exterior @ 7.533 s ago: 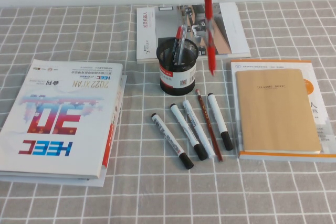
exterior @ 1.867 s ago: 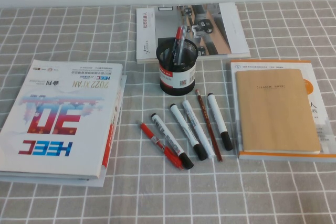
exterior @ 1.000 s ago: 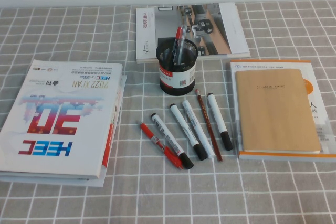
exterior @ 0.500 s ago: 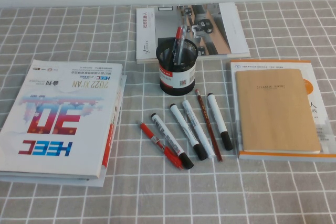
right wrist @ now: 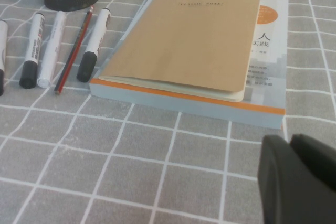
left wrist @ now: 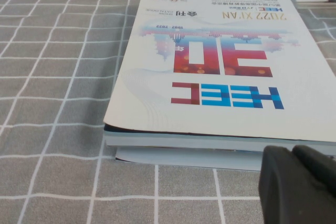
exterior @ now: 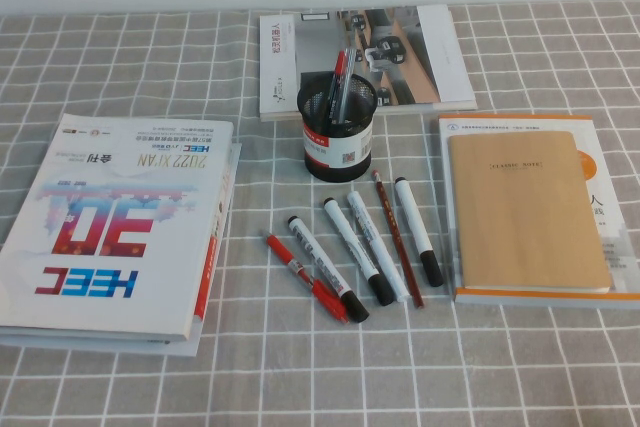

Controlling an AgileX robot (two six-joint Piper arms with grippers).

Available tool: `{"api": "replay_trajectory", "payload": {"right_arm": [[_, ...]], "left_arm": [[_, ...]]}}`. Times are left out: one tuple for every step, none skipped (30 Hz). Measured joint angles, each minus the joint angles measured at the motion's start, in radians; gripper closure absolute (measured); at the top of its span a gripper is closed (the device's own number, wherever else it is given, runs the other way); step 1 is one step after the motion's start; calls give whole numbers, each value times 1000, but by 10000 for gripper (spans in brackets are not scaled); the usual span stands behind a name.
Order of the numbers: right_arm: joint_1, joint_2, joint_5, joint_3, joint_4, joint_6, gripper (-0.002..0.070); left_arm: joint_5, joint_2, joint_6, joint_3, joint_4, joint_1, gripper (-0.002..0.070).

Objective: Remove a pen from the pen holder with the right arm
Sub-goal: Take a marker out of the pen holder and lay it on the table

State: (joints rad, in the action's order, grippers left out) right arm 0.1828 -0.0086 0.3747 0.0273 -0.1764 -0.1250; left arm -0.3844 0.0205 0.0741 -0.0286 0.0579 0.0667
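**Red pen is out and lying on the table**

The left gripper [left wrist: 292,156] is low over the checked cloth [exterior: 120,387]. Its two black fingers are pressed together and hold nothing. Just in front of it lies the big white book [left wrist: 226,72] with "30" and "HEEC" on the cover. It has not moved.

Next comes the red pen [exterior: 305,277]. A few seconds back the right arm held this pen up in the air, above the pen holder. Now the pen lies flat on the cloth. It touches the first black-capped marker [exterior: 328,269] at the left end of the row. For the last two seconds it has stayed right there.

The other two black-capped markers [exterior: 358,251], the white marker [exterior: 378,247] and the red pencil [exterior: 398,239] lie side by side as before. Behind them stands the black mesh pen holder [exterior: 338,142]. One clear pen [exterior: 338,82] and another red one still stick up out of it. A magazine [exterior: 420,57] lies behind the holder.

Further right, a tan notebook [exterior: 525,212] sits on an orange-edged book [exterior: 615,197].

The right gripper [right wrist: 290,145] has left the high view, where its arm once reached across the top. It now sits low over the cloth, just in front of the orange-edged book. Its fingers are squeezed together and hold nothing. The row of markers is ahead of it and off to the side. The red pen is well apart from it, past that row.
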Motion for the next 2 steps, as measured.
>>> {"api": "replay_trajectory", "payload": {"right_arm": [[0,0,0,0,0,0,688],[0,0,0,0,0,0,688]], "left_arm": [[0,0,0,0,0,0,680],[0,0,0,0,0,0,680]]}}
